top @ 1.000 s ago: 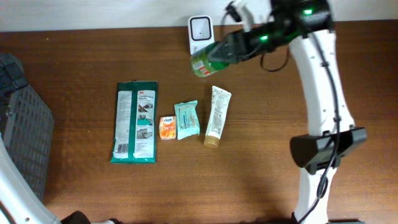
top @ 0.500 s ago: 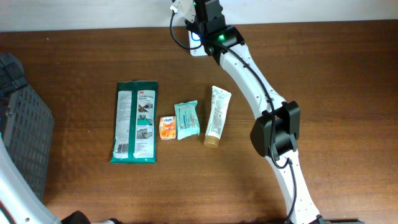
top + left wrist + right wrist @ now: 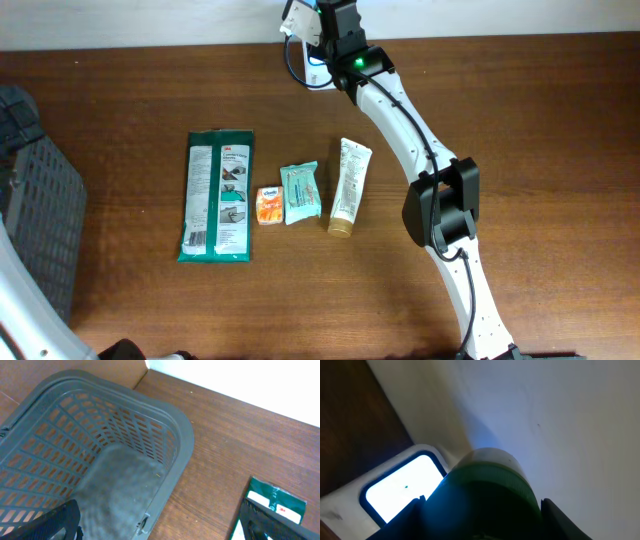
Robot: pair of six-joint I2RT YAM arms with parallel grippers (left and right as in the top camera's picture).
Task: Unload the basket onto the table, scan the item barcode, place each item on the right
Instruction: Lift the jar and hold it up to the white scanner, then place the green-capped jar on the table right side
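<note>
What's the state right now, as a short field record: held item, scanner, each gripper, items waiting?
held item: green bottle, in right gripper
scanner: window lit, just below the bottle
left gripper: open, above grey basket
waiting on table: wipes pack, orange packet, tissue pack, tube

green bottle (image 3: 480, 502), seemingly capped, above lit scanner (image 3: 400, 485)

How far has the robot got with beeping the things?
Done: the right gripper has a green bottle picked up. In hand: it holds the bottle by the scanner, whose window glows. Left: the wipes pack, orange packet, tissue pack and tube lie on the table, apparently waiting their turn.
</note>
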